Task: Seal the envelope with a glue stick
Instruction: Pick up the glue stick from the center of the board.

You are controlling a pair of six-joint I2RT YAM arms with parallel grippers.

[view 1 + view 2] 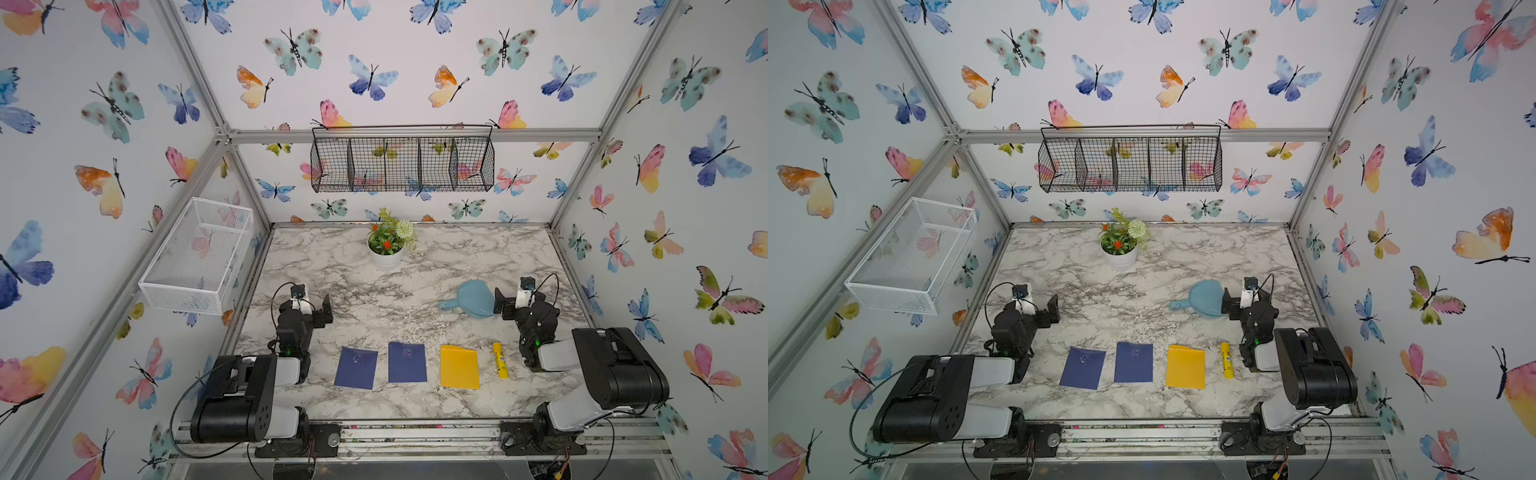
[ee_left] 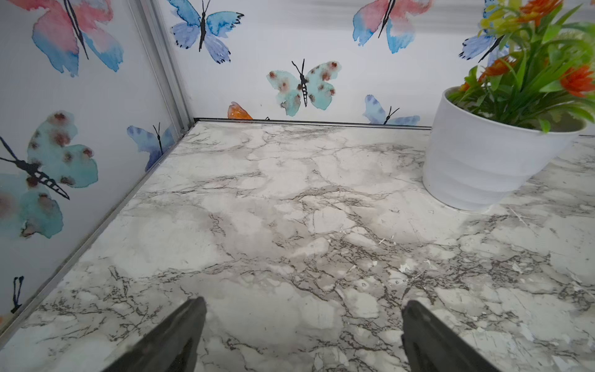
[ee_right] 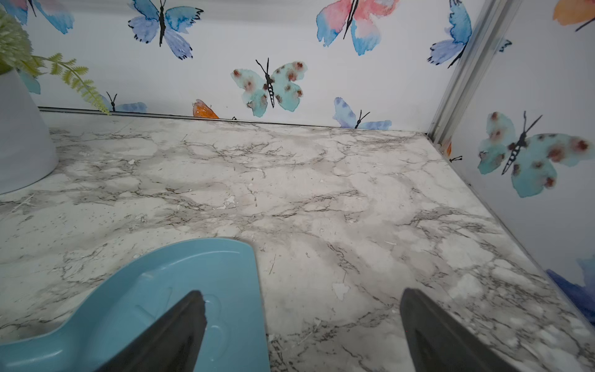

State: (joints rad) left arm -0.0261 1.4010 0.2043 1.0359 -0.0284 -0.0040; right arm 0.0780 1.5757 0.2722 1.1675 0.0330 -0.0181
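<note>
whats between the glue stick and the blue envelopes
Only the yellow envelope, lying flat, apart from the glue stick; both top views show it.

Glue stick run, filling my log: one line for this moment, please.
stage: not started | left gripper: open, empty | right gripper: open, empty | glue stick: lying beside yellow envelope, untouched

Butterfly-printed white walls [image 1: 411, 95] enclose a grey-veined marble bench [image 1: 374, 299], framed by aluminium rails [image 1: 540, 135]. Above the bench's far edge hangs a black wire basket [image 1: 402, 164], and above its left edge a white mesh basket [image 1: 195, 255]. The light is even.
</note>
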